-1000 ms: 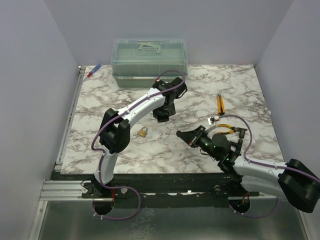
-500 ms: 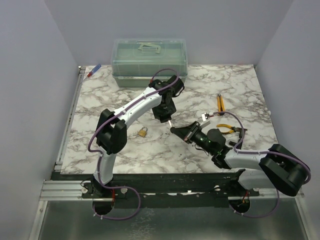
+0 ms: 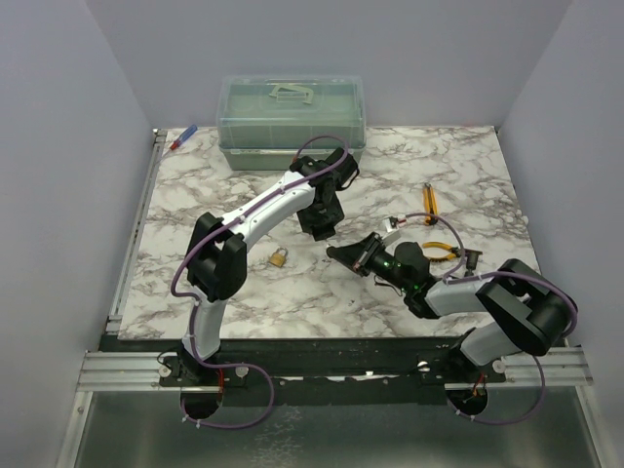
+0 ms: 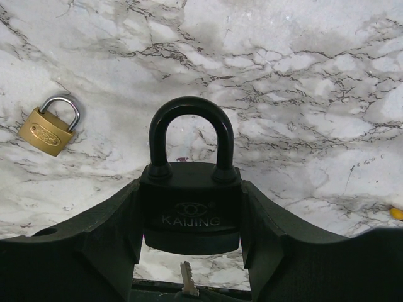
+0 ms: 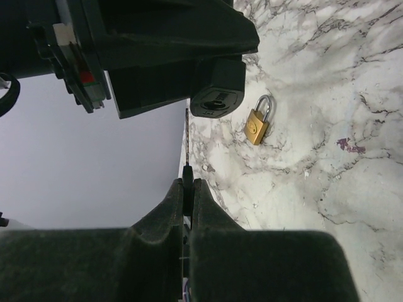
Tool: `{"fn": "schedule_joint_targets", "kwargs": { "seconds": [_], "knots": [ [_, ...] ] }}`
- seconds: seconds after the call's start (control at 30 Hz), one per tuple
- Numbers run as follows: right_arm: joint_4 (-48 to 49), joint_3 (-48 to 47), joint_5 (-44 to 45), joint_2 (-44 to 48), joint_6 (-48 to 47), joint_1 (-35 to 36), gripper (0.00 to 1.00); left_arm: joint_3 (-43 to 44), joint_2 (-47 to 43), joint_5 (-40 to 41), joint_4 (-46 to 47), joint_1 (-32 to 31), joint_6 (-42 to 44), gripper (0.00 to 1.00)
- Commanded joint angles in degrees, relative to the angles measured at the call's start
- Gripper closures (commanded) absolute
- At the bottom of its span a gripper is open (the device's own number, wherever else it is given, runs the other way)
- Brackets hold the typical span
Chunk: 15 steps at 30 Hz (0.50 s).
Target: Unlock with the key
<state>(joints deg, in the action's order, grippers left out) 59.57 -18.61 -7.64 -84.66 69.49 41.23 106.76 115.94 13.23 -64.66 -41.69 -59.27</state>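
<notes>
a: so why is the black padlock (image 4: 191, 201) kept up off the table (image 4: 302, 75)?

b: it is clamped by its body between the fingers of the left hand (image 4: 191, 220), which is closed only as far as the body's width allows. the shackle (image 4: 191, 119) is pointed away from the wrist and the underside is left bare, so that the keyhole (image 5: 217, 100) can be reached from below.

a: and where is the key (image 5: 187, 138)?

b: it is pinched by its head in the right hand (image 5: 187, 184), whose fingers are pressed fully together. the thin shaft is left sticking straight out past the fingertips, so that it can be used as the leading end. in the right wrist view it is seen at centre, rising toward the padlock's underside.

a: has it been entered?

b: not yet, it would seem. the tip is seen just left of the keyhole in that view, close to it but not in it. from the left wrist the shaft is glimpsed at the bottom edge, just under the body.

a: what is called for next?

b: a small sideways correction is judged necessary before any push, then a turn. a miss could let the tip skid across the underside.

a: the brass padlock (image 4: 47, 129)?

b: it is lying flat at the upper left, well apart and not involved.
</notes>
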Motion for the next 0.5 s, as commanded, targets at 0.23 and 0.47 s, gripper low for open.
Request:
{"fn": "schedule_joint_targets", "kwargs": {
  "seconds": [0.23,0.47],
  "knots": [
    [1.6,-1.2,-1.7,-2.1,0.2,-0.4,1.0,-0.7,-4.1,1.1,1.0,0.1,-0.9,1.0],
    [0.9,-1.3,-1.8,-3.3,0.9,-0.7,1.0,-1.5,-4.9,1.3,1.5,0.1,-1.0,1.0]
  ]
}}
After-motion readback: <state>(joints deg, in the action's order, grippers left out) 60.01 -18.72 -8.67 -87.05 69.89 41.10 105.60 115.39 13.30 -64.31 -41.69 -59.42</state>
